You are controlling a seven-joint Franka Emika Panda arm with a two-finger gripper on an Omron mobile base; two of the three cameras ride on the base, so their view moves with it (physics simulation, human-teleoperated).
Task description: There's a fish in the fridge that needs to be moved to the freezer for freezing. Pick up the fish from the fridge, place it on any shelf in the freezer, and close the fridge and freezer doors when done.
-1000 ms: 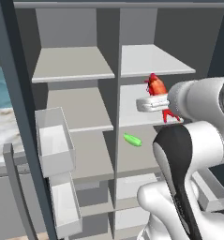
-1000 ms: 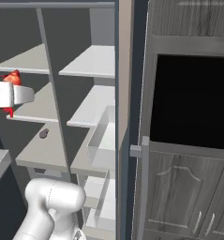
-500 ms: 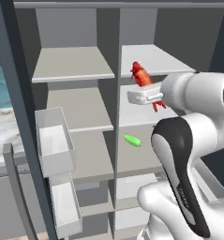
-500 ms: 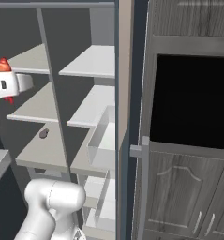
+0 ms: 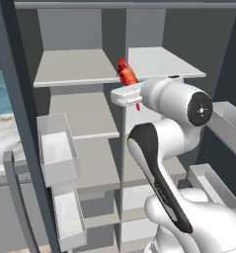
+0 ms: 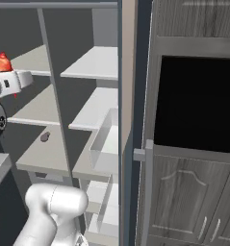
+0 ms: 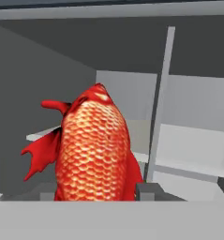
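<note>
My gripper (image 5: 129, 89) is shut on the red-orange fish (image 5: 125, 73), which sticks up out of the jaws in front of the upright divider between the two open halves. The freezer's upper shelf (image 5: 75, 66) lies just to its left and the fridge's shelf (image 5: 164, 62) just to its right, at about the same height. In the right base view the fish (image 6: 2, 62) sits atop the gripper (image 6: 3, 71) at the far left. The hand view has the scaly fish (image 7: 92, 150) standing between the fingertips (image 7: 151, 190), gripper (image 7: 97, 192).
Both doors hang open. Clear bins (image 5: 55, 148) line the left door, and more bins (image 5: 223, 123) line the right door. A small dark oblong (image 6: 45, 137) lies on a lower shelf. A grey cabinet with a black recess (image 6: 198, 101) stands right of the appliance.
The arm has carried the fish left and slightly up, from in front of the fridge's shelves to the divider. The jaws have closed a little tighter on it.
</note>
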